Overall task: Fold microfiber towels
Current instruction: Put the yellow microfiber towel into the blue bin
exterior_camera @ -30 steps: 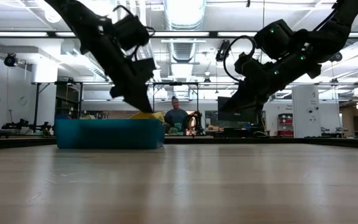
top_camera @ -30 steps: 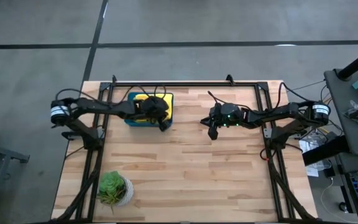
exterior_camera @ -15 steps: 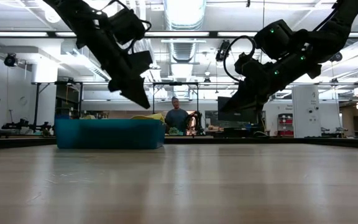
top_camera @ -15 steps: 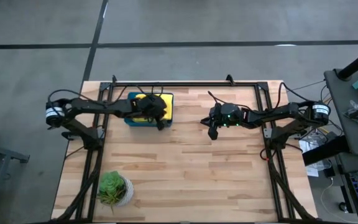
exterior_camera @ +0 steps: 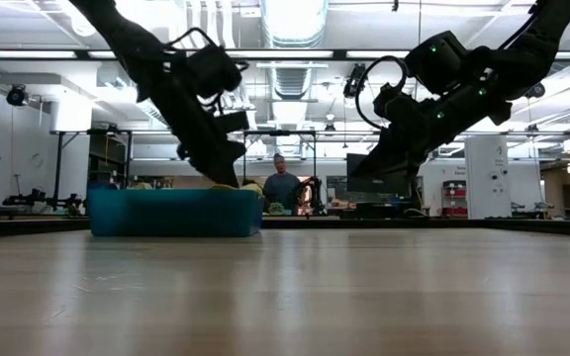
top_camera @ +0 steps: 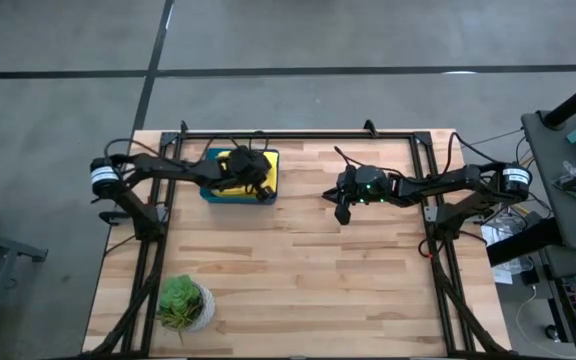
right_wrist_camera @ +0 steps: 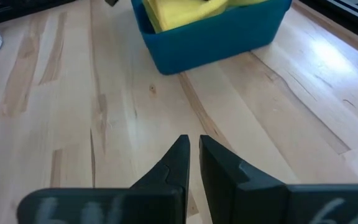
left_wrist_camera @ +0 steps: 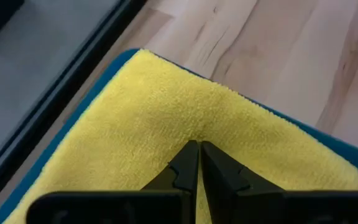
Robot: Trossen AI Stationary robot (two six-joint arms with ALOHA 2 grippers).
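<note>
Fingertips (left_wrist_camera: 188,163) of left gripper (top_camera: 265,190) pinched together, pressing into yellow towel (left_wrist_camera: 142,130) inside teal tray (top_camera: 211,192) at upper left of high view. Right gripper (top_camera: 342,214) clenched on nothing, hanging over bare table (top_camera: 298,270) right of centre.

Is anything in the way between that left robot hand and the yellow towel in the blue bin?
Nothing visible is. The left hand is down in the blue bin, its shut fingertips right at the yellow towel, with no other thing between them. Whether it has actually pinched the cloth cannot be told.
</note>
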